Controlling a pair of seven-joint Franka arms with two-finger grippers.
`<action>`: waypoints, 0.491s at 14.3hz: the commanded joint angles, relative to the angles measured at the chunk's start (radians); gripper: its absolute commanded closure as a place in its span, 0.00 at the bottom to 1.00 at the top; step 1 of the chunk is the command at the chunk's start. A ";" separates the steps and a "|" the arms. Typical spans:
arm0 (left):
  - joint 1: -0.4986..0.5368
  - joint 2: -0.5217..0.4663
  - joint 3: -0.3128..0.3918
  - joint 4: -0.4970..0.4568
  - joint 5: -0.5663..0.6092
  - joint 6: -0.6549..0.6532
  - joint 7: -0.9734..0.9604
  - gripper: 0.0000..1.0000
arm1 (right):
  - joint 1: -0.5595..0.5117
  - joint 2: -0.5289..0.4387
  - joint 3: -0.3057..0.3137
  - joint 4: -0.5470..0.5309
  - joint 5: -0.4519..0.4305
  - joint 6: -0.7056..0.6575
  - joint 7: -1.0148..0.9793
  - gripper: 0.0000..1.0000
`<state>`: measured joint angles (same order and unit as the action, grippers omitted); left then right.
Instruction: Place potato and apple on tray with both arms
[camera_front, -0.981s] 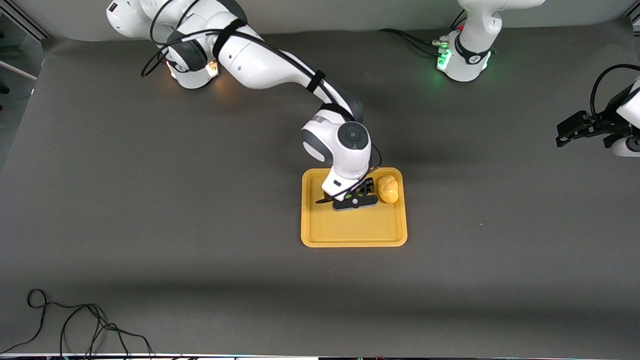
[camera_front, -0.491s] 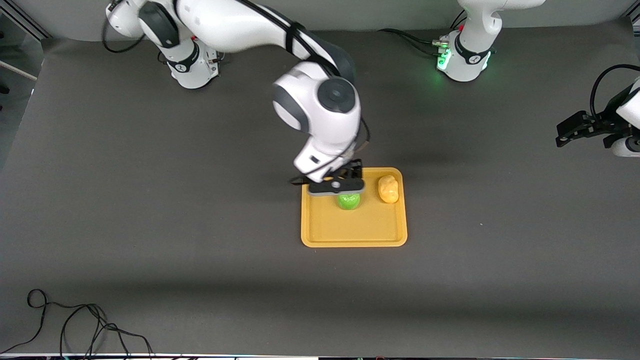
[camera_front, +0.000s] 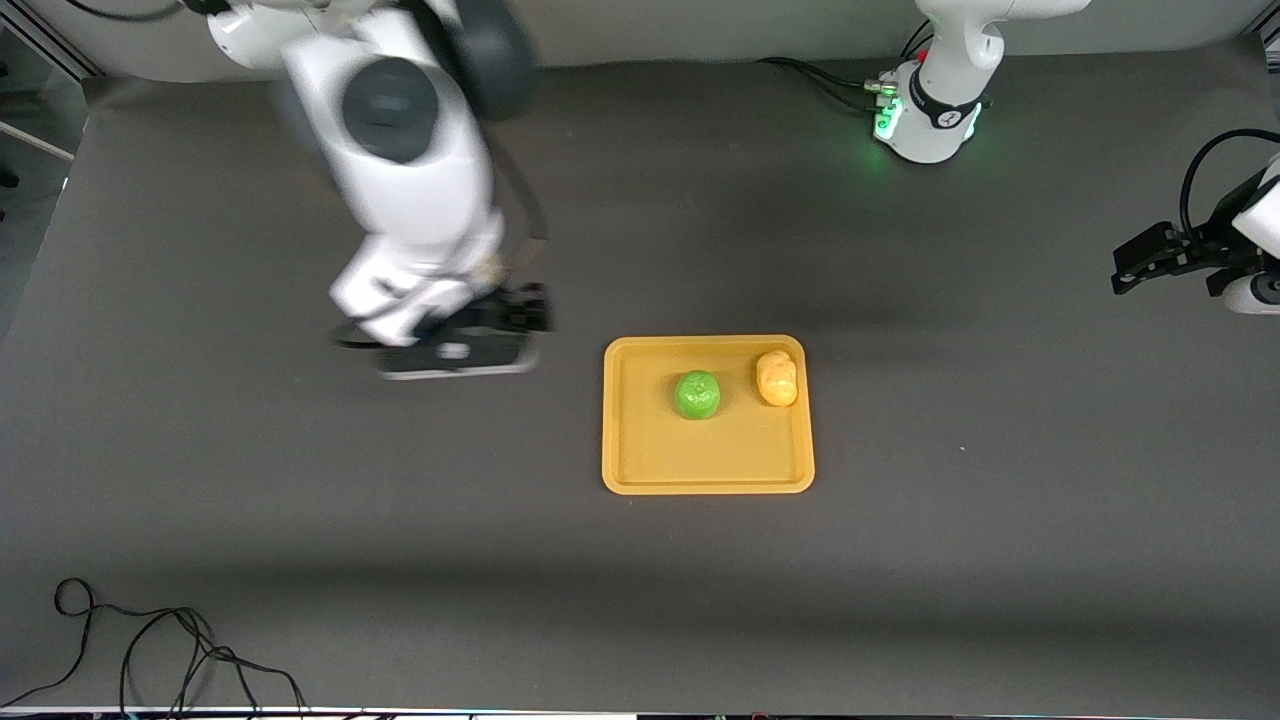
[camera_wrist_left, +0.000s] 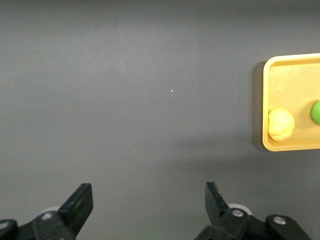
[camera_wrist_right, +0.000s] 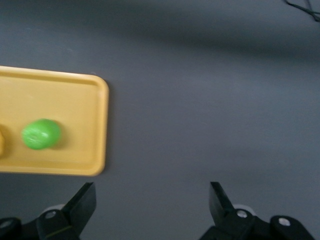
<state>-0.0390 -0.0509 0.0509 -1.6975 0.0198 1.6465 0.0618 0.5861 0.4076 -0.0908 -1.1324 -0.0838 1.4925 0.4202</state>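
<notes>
The orange-yellow tray (camera_front: 640, 470) lies mid-table. The green apple (camera_front: 697, 394) rests in it, and the yellow potato (camera_front: 777, 378) lies beside it at the tray's corner toward the left arm's end. My right gripper (camera_front: 520, 310) is open and empty over the bare mat beside the tray, toward the right arm's end. Its wrist view shows the tray (camera_wrist_right: 75, 100) and the apple (camera_wrist_right: 41, 134). My left gripper (camera_front: 1135, 270) is open and empty, waiting at the left arm's end of the table. Its wrist view shows the tray (camera_wrist_left: 285, 62), the potato (camera_wrist_left: 280, 124) and the apple (camera_wrist_left: 316, 112).
A dark grey mat (camera_front: 400, 520) covers the table. A black cable (camera_front: 150, 650) lies coiled at the near corner toward the right arm's end. The arms' bases (camera_front: 925, 120) stand along the table's back edge.
My right gripper let go of the apple on the tray, rose and swung off the tray toward the right arm's end. The apple now lies uncovered. The left arm has not moved.
</notes>
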 joint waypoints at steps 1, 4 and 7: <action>-0.009 -0.007 0.007 -0.010 0.006 0.006 0.006 0.00 | -0.116 -0.229 0.005 -0.277 0.006 0.032 -0.119 0.00; -0.009 -0.007 0.007 -0.013 0.008 0.007 0.006 0.00 | -0.296 -0.329 0.009 -0.369 0.025 0.035 -0.312 0.00; -0.009 -0.007 0.006 -0.013 0.008 0.007 0.006 0.00 | -0.446 -0.400 0.017 -0.449 0.052 0.055 -0.435 0.00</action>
<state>-0.0390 -0.0508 0.0513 -1.7035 0.0201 1.6465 0.0618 0.2083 0.0839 -0.0949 -1.4763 -0.0545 1.5071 0.0482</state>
